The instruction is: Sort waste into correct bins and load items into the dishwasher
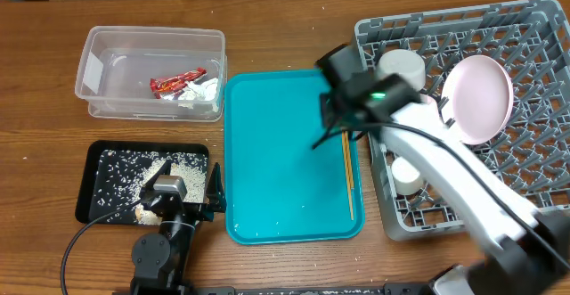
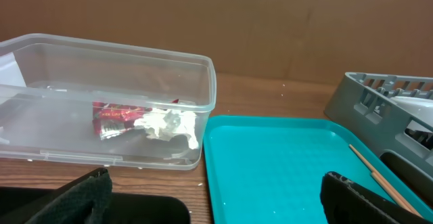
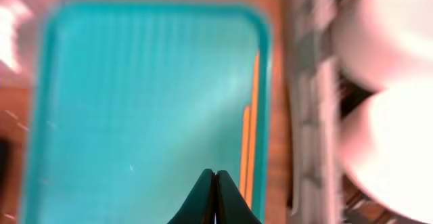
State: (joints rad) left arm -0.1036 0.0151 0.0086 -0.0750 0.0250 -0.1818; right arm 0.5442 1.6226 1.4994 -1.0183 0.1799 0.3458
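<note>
The clear tub holds the red wrapper and white tissue; both also show in the left wrist view, wrapper and tissue. The black tray holds rice scraps. The chopsticks lie along the teal tray's right edge. The grey rack holds the pink plate, a white bowl and a small cup. My right gripper is shut and empty above the teal tray, just left of the chopsticks. My left gripper is open and empty.
The large teal tray lies between the bins and the rack and holds only the chopsticks. My right arm reaches from the lower right across the rack's front left part. Bare wooden table lies at the back and front.
</note>
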